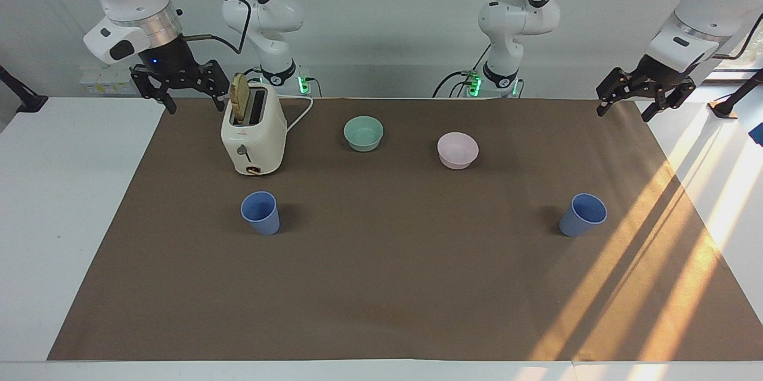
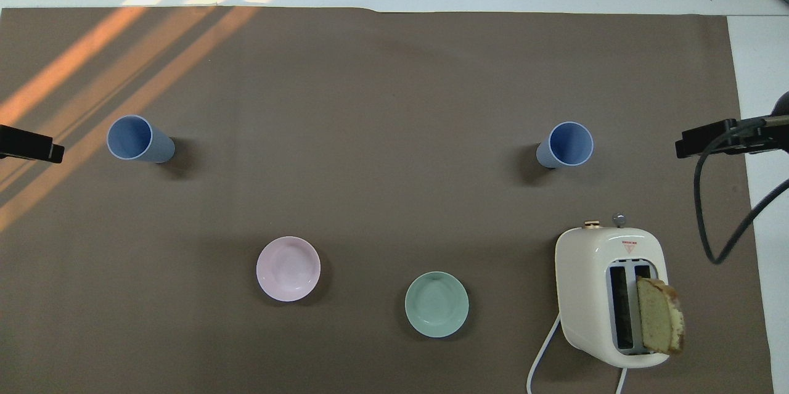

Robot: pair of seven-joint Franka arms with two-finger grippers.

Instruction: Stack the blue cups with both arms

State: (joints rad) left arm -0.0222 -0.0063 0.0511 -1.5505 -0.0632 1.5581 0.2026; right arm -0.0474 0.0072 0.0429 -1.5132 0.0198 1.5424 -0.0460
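Note:
Two blue cups stand upright and far apart on the brown mat (image 1: 381, 285). One blue cup (image 1: 260, 213) (image 2: 566, 145) is toward the right arm's end, farther from the robots than the toaster. The other blue cup (image 1: 582, 215) (image 2: 138, 139) is toward the left arm's end. My right gripper (image 1: 195, 104) is open and empty, raised over the mat's edge beside the toaster. My left gripper (image 1: 625, 111) is open and empty, raised over the mat's edge at its own end. Both grippers are well apart from the cups.
A cream toaster (image 1: 254, 136) (image 2: 610, 295) with a bread slice (image 2: 661, 315) sticking up stands near the right gripper, its cord trailing toward the robots. A mint-green bowl (image 1: 363, 133) (image 2: 436, 304) and a pale pink bowl (image 1: 458, 149) (image 2: 288, 268) sit nearer to the robots than the cups.

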